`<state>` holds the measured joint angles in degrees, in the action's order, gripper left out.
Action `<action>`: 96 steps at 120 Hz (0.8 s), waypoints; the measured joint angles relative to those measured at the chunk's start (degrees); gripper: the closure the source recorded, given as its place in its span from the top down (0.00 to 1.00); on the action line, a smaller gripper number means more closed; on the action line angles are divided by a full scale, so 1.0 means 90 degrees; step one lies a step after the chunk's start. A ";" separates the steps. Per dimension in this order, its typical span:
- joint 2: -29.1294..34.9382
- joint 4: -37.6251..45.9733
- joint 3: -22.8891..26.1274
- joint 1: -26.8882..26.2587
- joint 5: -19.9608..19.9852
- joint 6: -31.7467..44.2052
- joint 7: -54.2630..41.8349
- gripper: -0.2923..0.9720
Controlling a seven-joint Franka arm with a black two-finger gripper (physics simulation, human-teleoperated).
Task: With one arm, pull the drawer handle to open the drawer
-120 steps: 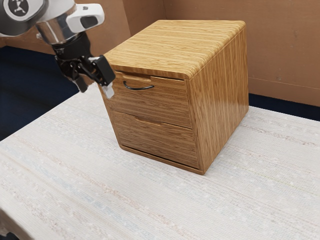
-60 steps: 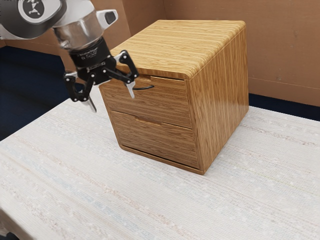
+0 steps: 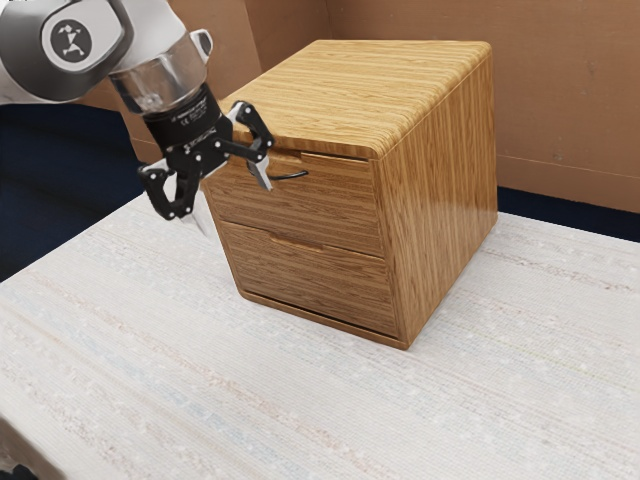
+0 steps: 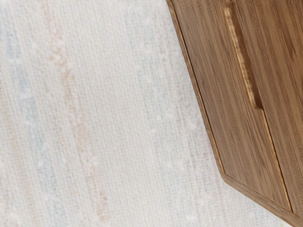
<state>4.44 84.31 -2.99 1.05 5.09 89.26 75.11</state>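
Gripper (image 3: pixel 232 196) spread wide, holding nothing, with one fingertip (image 3: pixel 262 178) just beside the dark wire handle (image 3: pixel 291 176) of the top drawer (image 3: pixel 310 205), which sits flush in the wooden cabinet (image 3: pixel 360 90).

The cabinet (image 3: pixel 440 170) stands on the table (image 3: pixel 150 350), tool (image 3: pixel 233 203) before its top drawer (image 3: pixel 300 205).

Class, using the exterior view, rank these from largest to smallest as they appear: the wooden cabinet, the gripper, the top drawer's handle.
1. The cabinet, by far the largest.
2. The gripper, its fingers spread open.
3. The handle, a thin dark loop, clearly the smallest.
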 joint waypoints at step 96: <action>0.0119 0.0578 -0.0334 -0.0090 -0.0053 0.1234 0.1448 0.77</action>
<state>5.51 89.51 -6.00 0.24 4.61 100.36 88.15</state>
